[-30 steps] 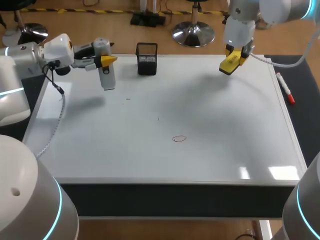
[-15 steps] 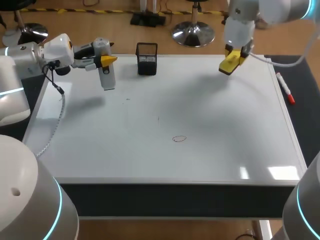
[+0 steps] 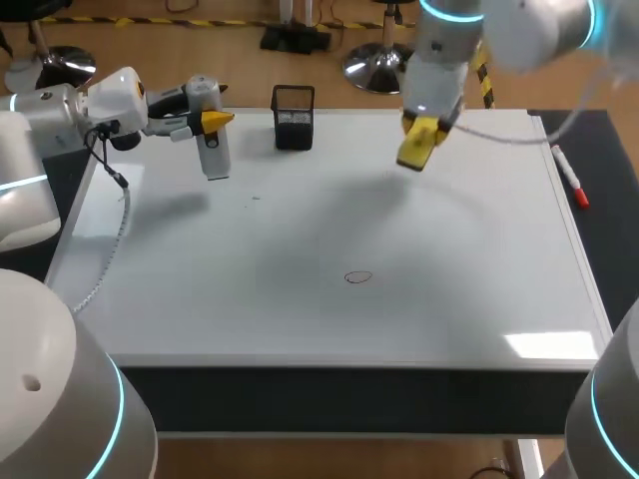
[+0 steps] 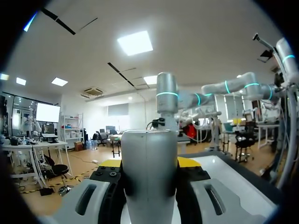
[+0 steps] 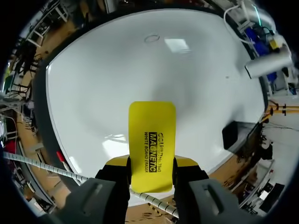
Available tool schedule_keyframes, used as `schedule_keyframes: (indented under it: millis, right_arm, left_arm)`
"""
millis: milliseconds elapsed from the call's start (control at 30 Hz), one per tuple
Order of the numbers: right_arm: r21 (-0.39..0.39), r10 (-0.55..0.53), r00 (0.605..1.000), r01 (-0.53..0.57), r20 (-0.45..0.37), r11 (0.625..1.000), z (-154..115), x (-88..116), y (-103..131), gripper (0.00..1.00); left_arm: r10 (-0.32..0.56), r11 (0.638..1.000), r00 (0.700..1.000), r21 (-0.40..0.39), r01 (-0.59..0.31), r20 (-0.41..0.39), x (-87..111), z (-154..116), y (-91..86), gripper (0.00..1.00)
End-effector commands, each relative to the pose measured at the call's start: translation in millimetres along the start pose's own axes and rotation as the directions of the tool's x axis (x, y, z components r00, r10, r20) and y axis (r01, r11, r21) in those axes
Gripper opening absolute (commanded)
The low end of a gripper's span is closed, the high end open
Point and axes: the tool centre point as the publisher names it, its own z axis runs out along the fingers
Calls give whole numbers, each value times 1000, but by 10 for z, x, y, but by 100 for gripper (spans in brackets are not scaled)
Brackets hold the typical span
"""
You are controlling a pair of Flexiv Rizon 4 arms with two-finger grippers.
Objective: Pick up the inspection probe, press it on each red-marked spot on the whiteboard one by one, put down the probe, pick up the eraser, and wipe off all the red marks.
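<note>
Eraser: yellow block pinched firmly by the right gripper, carried above the far middle of the whiteboard, apparently heading for the wipe.
Probe: pale cylinder clasped in the left gripper, hanging tip-down over the board's far left corner. I judge it parked clear of the other arm, and not yet put down.
Red mark: small ring near the board's middle, unwiped, well apart from the eraser.
Cup: black mesh, at the far edge between the two grippers.
Change: the right arm has swung the eraser leftward from the far right corner; the left arm and probe are unmoved.
</note>
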Motion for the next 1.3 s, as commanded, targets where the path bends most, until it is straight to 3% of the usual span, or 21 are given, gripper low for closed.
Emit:
schedule_keyframes:
  millis: [33,333,633,900,1300]
  right_arm:
    - [93,-42,999,41,14,995,-26,-82,591,0]
    - [70,-138,989,134,53,988,38,-533,1482,0]
    - [-49,-170,983,174,66,984,221,-620,2191,0]
    - [-122,-163,986,164,21,979,465,-423,2369,0]
    - [-185,-189,982,190,23,964,717,-474,2379,0]
  left_arm:
    - [3,1000,1000,3,-3,3,6,-1,-6,0]
    - [3,1000,1000,3,-3,3,6,-1,-6,0]
    - [3,1000,1000,3,-3,3,6,-1,-6,0]
    - [3,1000,1000,3,-3,3,6,-1,-6,0]
    - [3,1000,1000,3,-3,3,6,-1,-6,0]
